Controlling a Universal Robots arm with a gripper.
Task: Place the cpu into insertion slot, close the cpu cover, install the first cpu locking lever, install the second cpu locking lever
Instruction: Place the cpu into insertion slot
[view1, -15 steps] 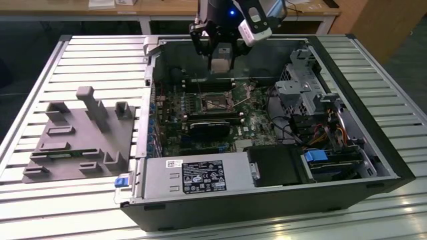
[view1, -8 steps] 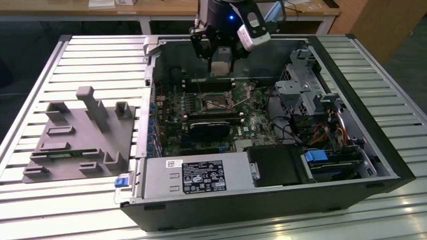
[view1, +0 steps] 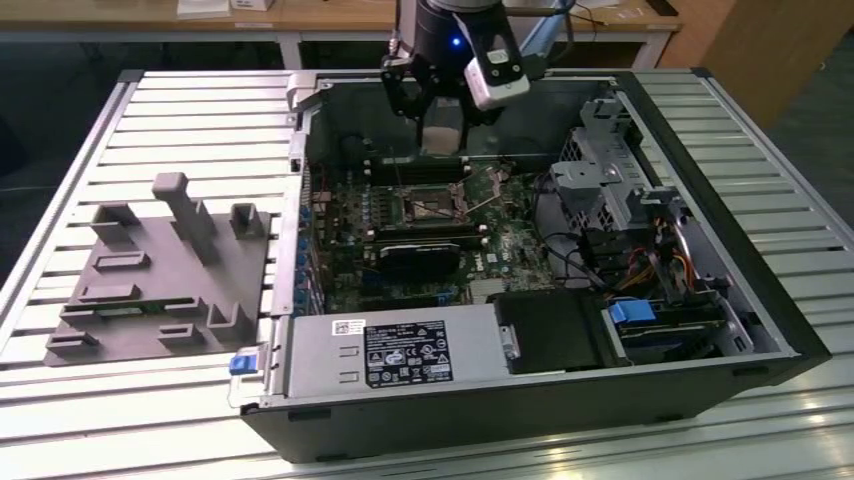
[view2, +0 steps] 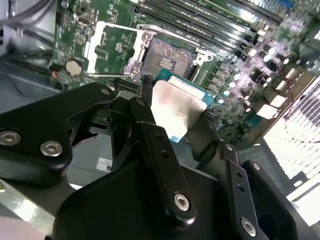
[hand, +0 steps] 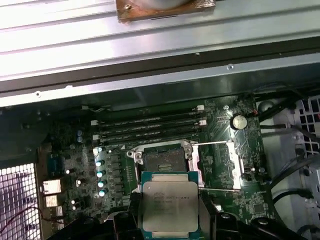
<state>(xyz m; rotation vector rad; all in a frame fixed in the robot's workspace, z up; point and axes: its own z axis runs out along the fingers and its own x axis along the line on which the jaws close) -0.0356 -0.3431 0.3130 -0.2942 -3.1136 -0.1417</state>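
Glare whitens the slatted table (hand: 150, 35) in both my wrist views; the computer case (view1: 534, 425) interior lies dim, shadowed.

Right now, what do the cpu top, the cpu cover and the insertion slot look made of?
cpu: pale silvery metal top with a matte, brushed look and soft glare, possibly plated. A green board edge shows around it.
cpu cover: thin bare metal frame, probably steel, with bright shiny edges.
insertion slot: dark bed that looks like plastic, with a grainy contact field and a silvery metal rim.

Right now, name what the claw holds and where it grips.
The claw holds the flat square silvery-topped cpu, pinched by two opposite side edges.
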